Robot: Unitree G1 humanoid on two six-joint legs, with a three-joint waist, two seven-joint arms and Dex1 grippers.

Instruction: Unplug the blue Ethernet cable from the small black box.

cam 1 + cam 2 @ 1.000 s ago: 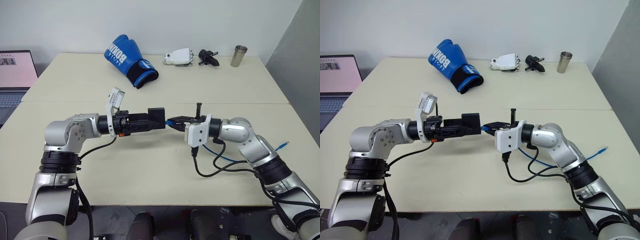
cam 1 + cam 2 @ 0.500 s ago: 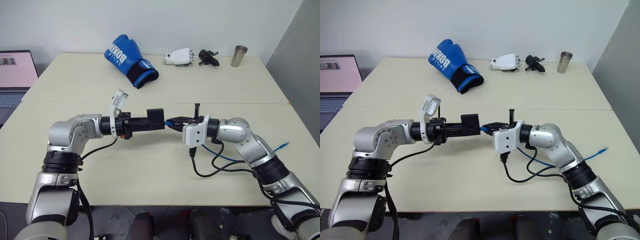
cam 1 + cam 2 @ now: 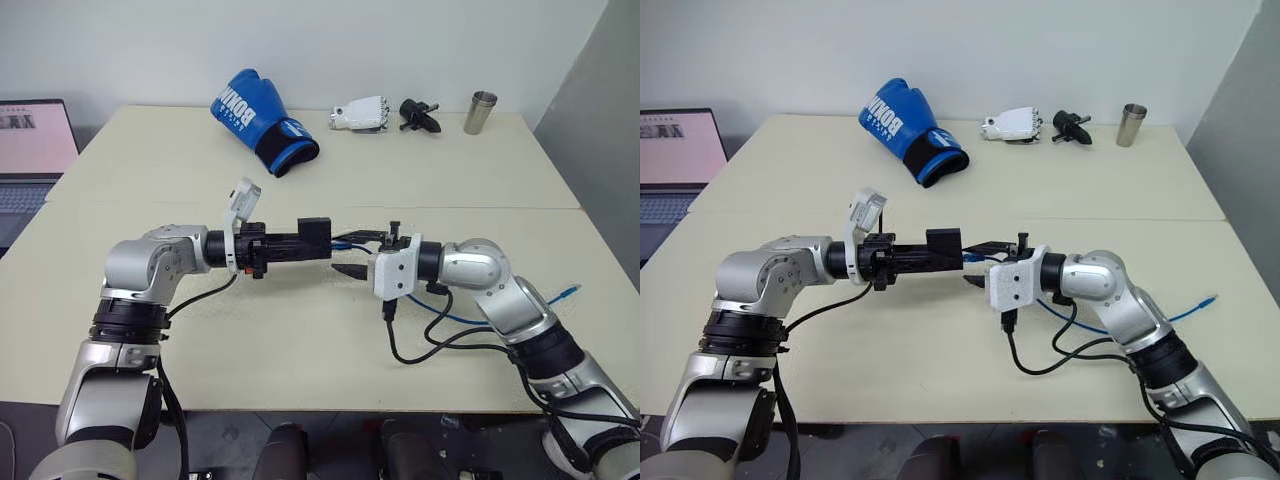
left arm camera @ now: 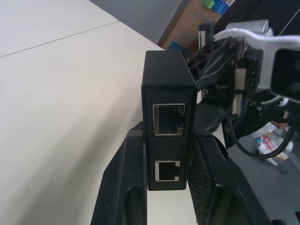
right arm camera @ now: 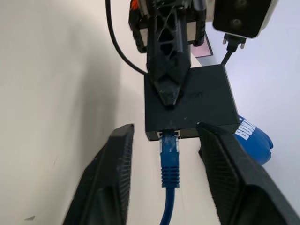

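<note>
Left end effector [image 3: 300, 243]: clamping the small black box [image 3: 316, 236] between its two black fingers and holding it in the air above the middle of the surface [image 3: 300, 330].
Small black box: showing two ports on the edge facing the left wrist camera, one above the other [image 4: 168, 119].
Blue Ethernet cable [image 5: 169, 154]: sitting plugged into the opposite edge of the box, its plug still in the port; the cord is running back under the right arm and trailing toward the right edge of the surface, where its free end [image 3: 568, 292] is lying.
Right end effector [image 3: 352, 253]: standing with its jaws spread apart, one finger on either side of the plug, gripping nothing.
Blue boxing glove [image 3: 256, 119]: lying near the far edge of the surface.
White robotic hand [image 3: 360, 113], black pronged gadget [image 3: 417, 114], metal cup [image 3: 479, 111]: standing in a row along the far edge, toward the far right corner.
Laptop [image 3: 30, 150]: sitting open beyond the left edge.
</note>
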